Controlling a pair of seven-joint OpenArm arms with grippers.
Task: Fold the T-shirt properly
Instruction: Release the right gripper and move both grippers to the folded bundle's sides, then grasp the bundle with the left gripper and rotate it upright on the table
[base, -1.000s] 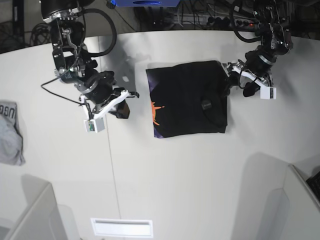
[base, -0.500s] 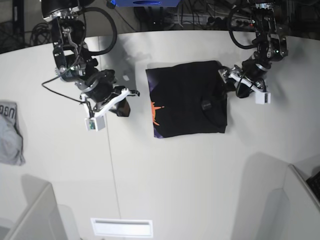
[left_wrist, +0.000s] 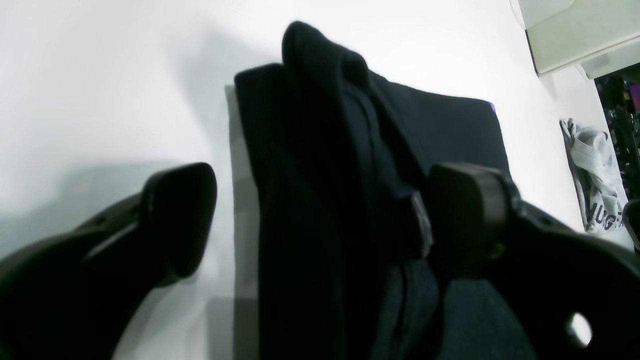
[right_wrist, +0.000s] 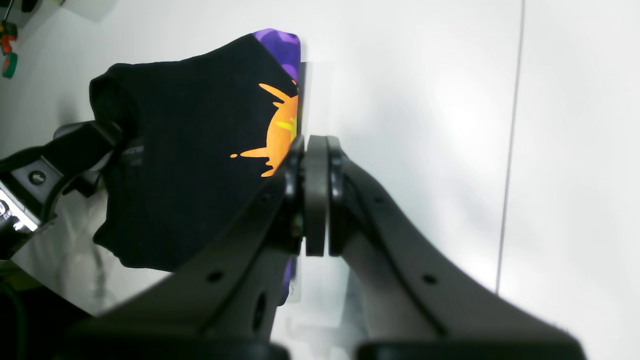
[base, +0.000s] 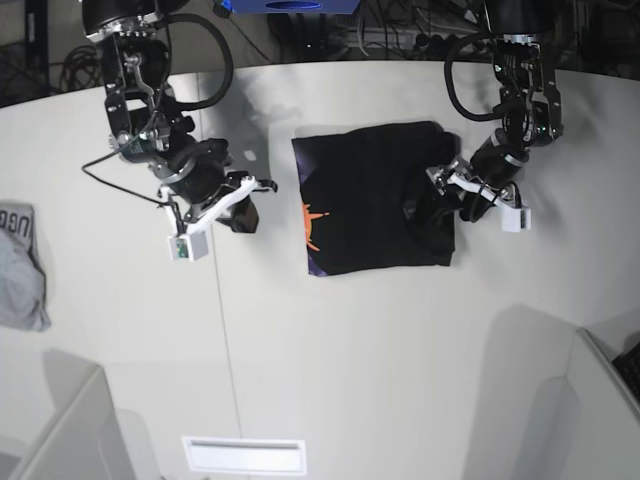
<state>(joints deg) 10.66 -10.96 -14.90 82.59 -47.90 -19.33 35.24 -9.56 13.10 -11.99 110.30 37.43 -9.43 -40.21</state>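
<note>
On the surface (base: 330, 380), your black T-shirt (base: 350, 200) lies as a soft, limp, light bundle, likely to slump if pinched thinly. Take its outer folded edge through all layers. Your left gripper (left_wrist: 320, 220) has jaws spread over that edge; your right gripper (right_wrist: 316, 142) stands just beside the shirt's printed side, jaws closed.

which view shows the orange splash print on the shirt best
The right wrist view: the orange print sits large and uncovered on the black T-shirt. The base view shows it small; the left wrist view doesn't show it.
</note>
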